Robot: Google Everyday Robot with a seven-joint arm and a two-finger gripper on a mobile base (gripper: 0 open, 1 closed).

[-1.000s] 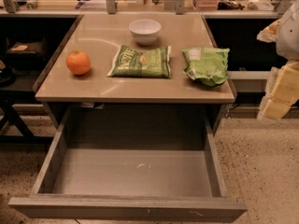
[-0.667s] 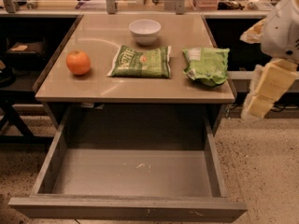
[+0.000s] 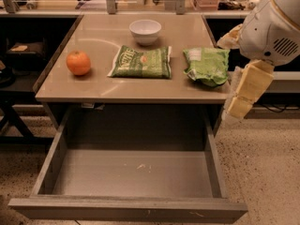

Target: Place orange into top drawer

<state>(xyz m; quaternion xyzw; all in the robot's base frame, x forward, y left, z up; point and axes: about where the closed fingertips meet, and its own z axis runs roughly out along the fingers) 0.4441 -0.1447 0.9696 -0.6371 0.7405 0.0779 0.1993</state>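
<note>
The orange (image 3: 78, 62) sits on the left side of the tan table top (image 3: 103, 90), near its left edge. The top drawer (image 3: 131, 172) is pulled wide open below the table's front edge, and nothing lies in it but a few small specks. My gripper (image 3: 240, 108) hangs at the right side of the table, pointing down beside the table's right front corner, far from the orange. It holds nothing that I can see. The white arm joint (image 3: 274, 27) sits above it.
A white bowl (image 3: 145, 31) stands at the back middle of the table. A green chip bag (image 3: 142, 61) lies in the middle and a crumpled green bag (image 3: 206, 65) at the right, close to my arm. Dark shelves flank the table on both sides.
My arm has swung in from the right edge towards the table. The orange, the bags, the bowl and the drawer have not moved.
</note>
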